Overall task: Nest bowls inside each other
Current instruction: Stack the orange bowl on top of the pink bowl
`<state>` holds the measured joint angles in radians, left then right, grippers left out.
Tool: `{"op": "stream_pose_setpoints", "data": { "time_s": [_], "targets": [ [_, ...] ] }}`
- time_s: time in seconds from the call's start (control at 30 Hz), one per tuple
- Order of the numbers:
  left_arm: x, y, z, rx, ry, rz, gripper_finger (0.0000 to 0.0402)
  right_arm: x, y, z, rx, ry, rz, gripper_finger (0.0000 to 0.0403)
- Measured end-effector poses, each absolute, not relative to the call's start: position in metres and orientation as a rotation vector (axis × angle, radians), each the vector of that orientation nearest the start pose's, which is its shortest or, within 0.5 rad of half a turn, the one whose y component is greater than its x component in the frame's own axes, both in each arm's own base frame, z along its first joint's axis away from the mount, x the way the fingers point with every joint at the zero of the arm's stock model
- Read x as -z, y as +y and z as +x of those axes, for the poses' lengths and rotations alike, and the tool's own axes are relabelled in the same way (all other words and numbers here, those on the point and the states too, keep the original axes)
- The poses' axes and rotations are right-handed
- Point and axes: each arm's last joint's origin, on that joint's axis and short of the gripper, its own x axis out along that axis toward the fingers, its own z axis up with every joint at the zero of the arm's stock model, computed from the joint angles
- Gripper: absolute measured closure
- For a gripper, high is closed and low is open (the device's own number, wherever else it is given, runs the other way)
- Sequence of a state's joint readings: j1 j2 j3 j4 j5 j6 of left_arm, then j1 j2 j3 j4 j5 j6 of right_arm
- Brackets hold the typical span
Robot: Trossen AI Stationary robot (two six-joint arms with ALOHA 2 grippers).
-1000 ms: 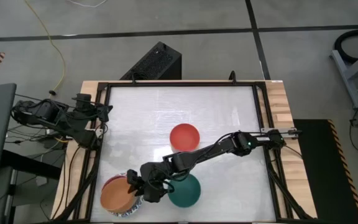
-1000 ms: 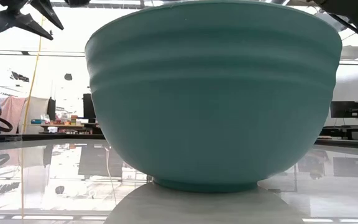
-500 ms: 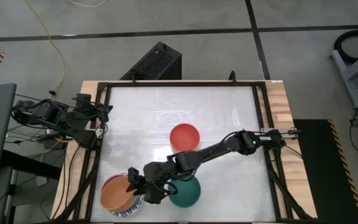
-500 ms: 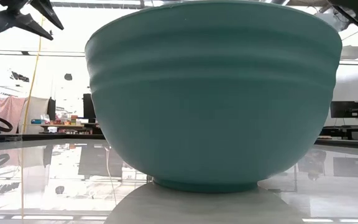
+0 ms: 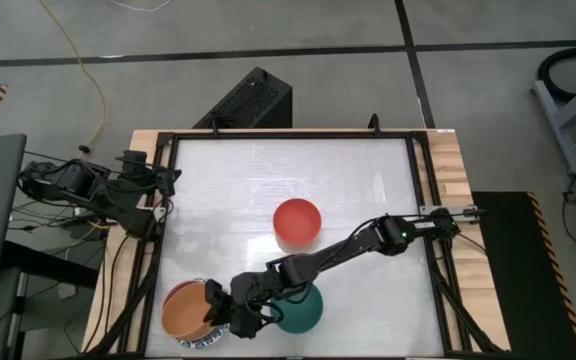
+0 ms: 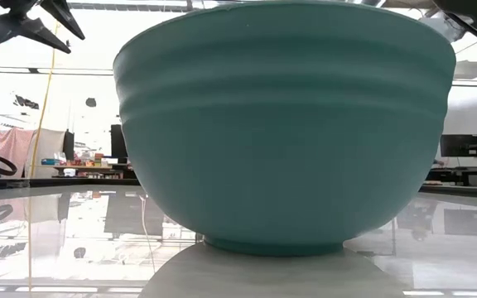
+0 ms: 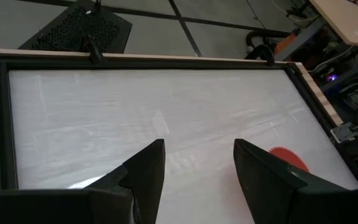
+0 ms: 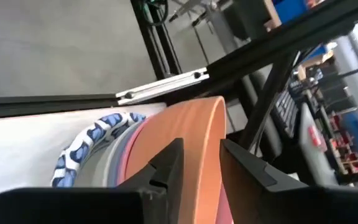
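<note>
Near the table's near left corner stands a stack of bowls: an orange bowl (image 5: 184,310) on top, a pink rim (image 8: 124,163) under it, and a white bowl with a blue-patterned rim (image 8: 87,143) below. My right gripper (image 5: 218,313) reaches over the stack's right side, shut on the orange bowl. A green bowl (image 5: 299,309) stands upright to the right of the stack and fills the low view (image 6: 284,124). A red bowl (image 5: 297,222) sits mid-table. My left gripper (image 7: 197,165) waits open at the left edge (image 5: 168,183). My right gripper has the orange bowl's rim (image 8: 202,134) on the side toward the green bowl, between its two fingers. One finger (image 8: 166,163) lies against the outer wall; the other (image 8: 247,168) stands beyond the rim's edge. It comes slanting from the table's right. The bowl sits nested in the stack.
A black frame (image 5: 163,220) edges the white tabletop, with wooden boards outside it. Bare white surface (image 5: 288,170) lies across the far half of the table. My right arm (image 5: 358,240) stretches across the table between the red and green bowls.
My right gripper has gone a little toward the table's near edge, along the right side of the bowl stack. The bowls stand where they were.
</note>
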<state>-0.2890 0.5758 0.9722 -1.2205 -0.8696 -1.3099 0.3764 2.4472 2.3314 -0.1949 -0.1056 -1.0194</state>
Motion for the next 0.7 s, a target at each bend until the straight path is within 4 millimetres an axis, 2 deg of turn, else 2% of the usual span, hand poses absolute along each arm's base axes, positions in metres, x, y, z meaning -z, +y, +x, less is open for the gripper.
{"op": "stream_pose_setpoints", "data": {
  "time_s": [0.17,0.4,0.57,0.7],
  "targets": [
    [-0.334,0.004,0.064,-0.876,0.221,-0.776,0.0221,-0.262,0.212,0.527,-0.603,0.068,-1.023,0.0283],
    [-0.334,0.004,0.064,-0.876,0.214,-0.788,0.0221,-0.256,0.204,0.531,-0.602,0.124,-1.005,0.0283],
    [-0.334,0.004,0.064,-0.876,0.214,-0.789,0.0221,-0.261,0.202,0.53,-0.552,0.121,-1.05,0.0283],
    [-0.334,0.004,0.064,-0.876,0.214,-0.79,0.0221,-0.272,0.21,0.528,-0.537,0.066,-1.057,0.0283]
  ]
}}
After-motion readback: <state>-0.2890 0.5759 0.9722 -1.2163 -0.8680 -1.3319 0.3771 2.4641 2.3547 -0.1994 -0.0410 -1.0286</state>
